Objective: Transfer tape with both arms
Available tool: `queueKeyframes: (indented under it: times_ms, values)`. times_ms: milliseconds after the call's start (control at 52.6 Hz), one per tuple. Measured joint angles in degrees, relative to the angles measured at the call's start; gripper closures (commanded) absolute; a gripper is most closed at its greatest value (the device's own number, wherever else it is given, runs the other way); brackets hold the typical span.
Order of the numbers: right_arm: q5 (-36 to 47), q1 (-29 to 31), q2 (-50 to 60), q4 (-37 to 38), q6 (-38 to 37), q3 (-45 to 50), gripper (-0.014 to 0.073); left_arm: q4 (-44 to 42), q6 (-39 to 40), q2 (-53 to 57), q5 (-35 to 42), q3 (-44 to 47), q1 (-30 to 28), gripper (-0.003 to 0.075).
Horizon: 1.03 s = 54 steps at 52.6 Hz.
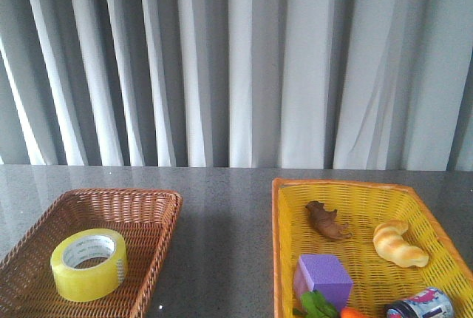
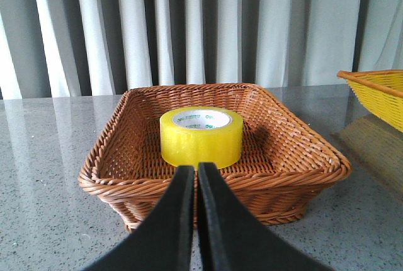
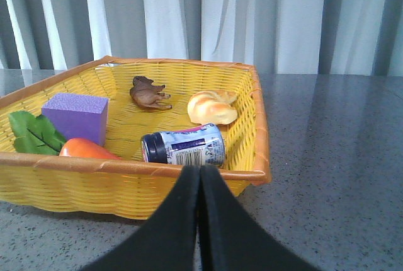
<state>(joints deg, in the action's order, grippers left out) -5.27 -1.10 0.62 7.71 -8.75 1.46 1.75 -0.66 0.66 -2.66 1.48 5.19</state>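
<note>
The tape (image 1: 89, 264) lies flat in the brown basket (image 1: 148, 207), lower left; this fits start or end; both the left gripper (image 2: 196, 169) and the right gripper (image 3: 200, 170) are closed, empty

tape (image 1: 89, 264) in left basket (image 1: 159, 207), toys inside right basket (image 1: 284, 214), both on table (image 1: 222, 229)

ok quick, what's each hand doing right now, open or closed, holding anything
Left hand: closed, empty, short of the tape in the brown basket.
Right hand: closed, empty, in front of the yellow basket.
</note>
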Motion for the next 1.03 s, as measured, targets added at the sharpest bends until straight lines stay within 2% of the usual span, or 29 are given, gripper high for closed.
queueKeyframes:
  times_ms: [456,1027]
  values:
    - [0.0,0.0,0.0,0.0,0.0,0.0,0.0601,0.0,0.0,0.0,0.0,0.0,-3.1,0.0727]
    - [0.0,0.0,0.0,0.0,0.0,0.0,0.0601,0.0,0.0,0.0,0.0,0.0,-3.3,0.0727]
